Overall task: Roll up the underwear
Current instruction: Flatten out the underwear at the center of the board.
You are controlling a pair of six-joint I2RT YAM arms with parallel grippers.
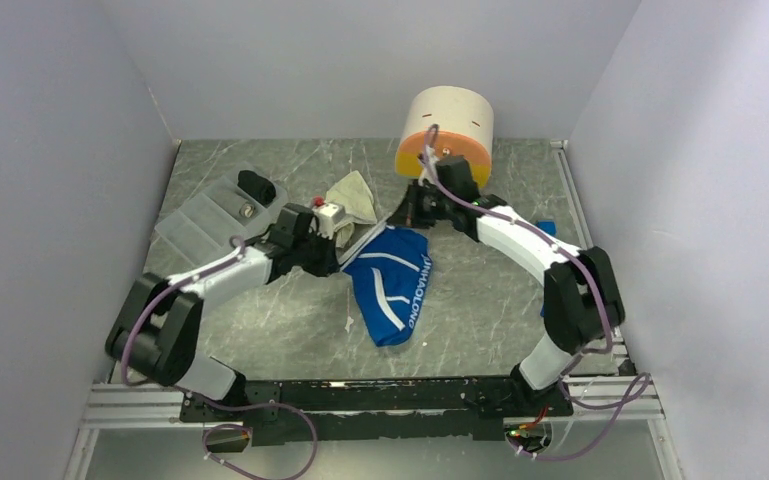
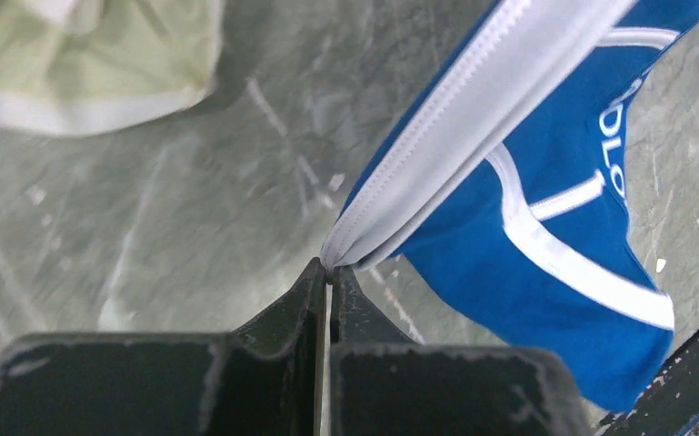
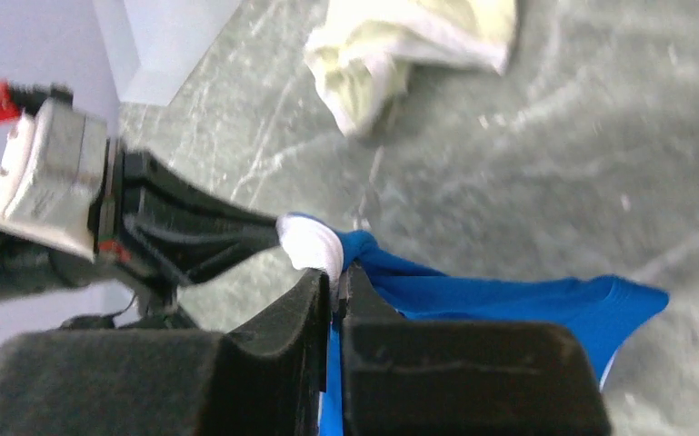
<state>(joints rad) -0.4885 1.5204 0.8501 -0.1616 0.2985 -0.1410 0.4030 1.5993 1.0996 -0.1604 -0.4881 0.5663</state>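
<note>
Both grips are clenched on the blue underwear (image 1: 392, 285). The left end effector (image 2: 329, 270) pinches one end of the white waistband (image 2: 473, 109) and the right end effector (image 3: 336, 277) bites the other, so the band is pulled straight between them mid-desk. The blue body drapes toward the near edge. The cream underwear (image 1: 353, 197) lies crumpled just behind, apart from the band. Bare desk (image 1: 490, 320) opens right of the blue cloth. A clear tray (image 1: 200, 215) hugs the left wall, and a tub (image 1: 447, 125) stands at the back.
</note>
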